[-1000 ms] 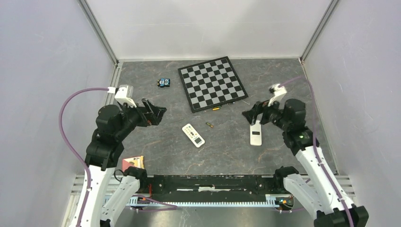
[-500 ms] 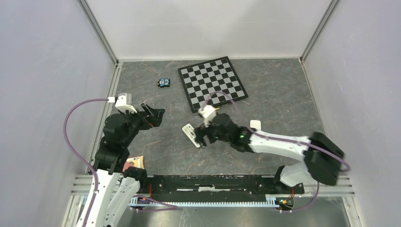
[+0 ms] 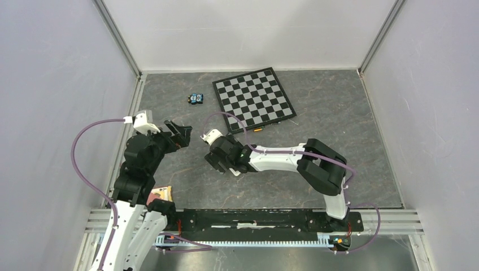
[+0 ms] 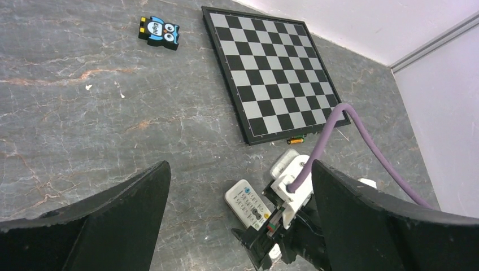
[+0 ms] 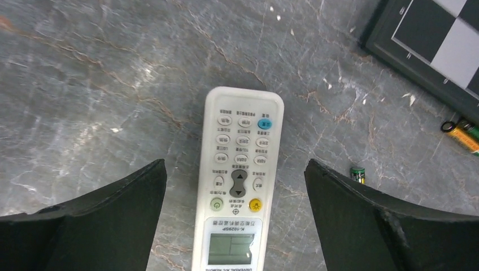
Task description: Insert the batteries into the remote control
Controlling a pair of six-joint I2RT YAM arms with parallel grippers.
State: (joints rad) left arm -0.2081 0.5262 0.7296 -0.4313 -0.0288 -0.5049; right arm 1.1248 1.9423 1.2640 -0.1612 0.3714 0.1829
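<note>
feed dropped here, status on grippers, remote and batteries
Left gripper open, empty. Right gripper open over the remote control, face up. Both batteries loose on the table, one beside the chessboard. Nothing blocking.

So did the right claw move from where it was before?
Yes. The right gripper swung left along the near edge of the chessboard, from its right end to its left end, now over the remote control.

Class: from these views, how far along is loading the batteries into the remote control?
Done: nothing visible. The remote control lies buttons-up, and both batteries lie loose on the table beside it. In hand: the open right pincer hovers over the remote control, holding nothing. Left: turn it over, fit both batteries.
</note>
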